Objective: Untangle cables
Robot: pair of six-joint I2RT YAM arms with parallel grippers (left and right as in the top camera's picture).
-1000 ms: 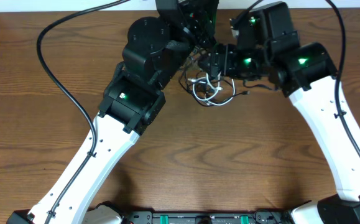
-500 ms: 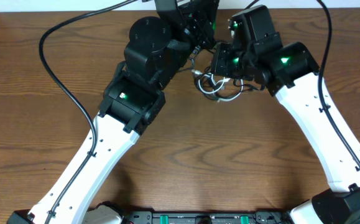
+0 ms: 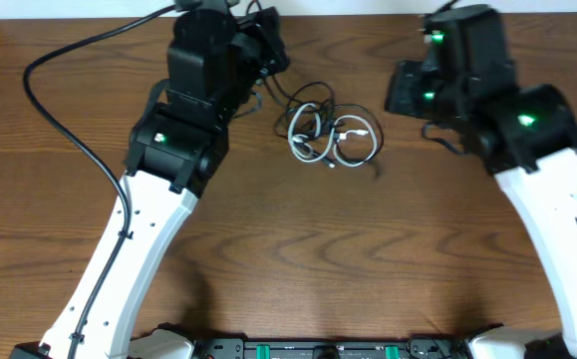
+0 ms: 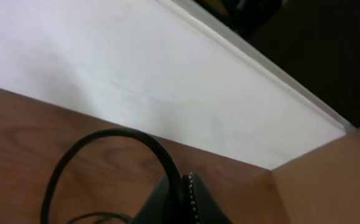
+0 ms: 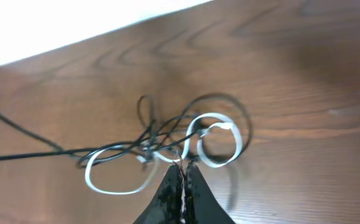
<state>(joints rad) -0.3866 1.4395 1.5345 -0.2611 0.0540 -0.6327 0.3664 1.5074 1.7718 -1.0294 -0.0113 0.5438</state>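
The cables (image 3: pixel 328 135) form a small tangle of thin black cords and white loops at the table's far middle, between my two arms. My left gripper (image 3: pixel 271 55) is up-left of the tangle. In the left wrist view it (image 4: pixel 186 190) is shut on a black cord (image 4: pixel 105 134) that arcs away to the left. My right gripper (image 3: pixel 400 98) is just right of the tangle. In the right wrist view it (image 5: pixel 184 167) is shut, with nothing held at its tips. The white cord (image 5: pixel 220 140) loops just beyond, casting shadows on the wood.
A thick black robot lead (image 3: pixel 59 110) curves over the table's left part. A white wall (image 4: pixel 167 81) runs along the table's far edge (image 5: pixel 74 25). Bare wooden table (image 3: pixel 318 259) lies in front of the tangle.
The right gripper has gone from open to shut. Both arms have drawn apart, left to the left and right to the right, leaving the tangle uncovered between them.
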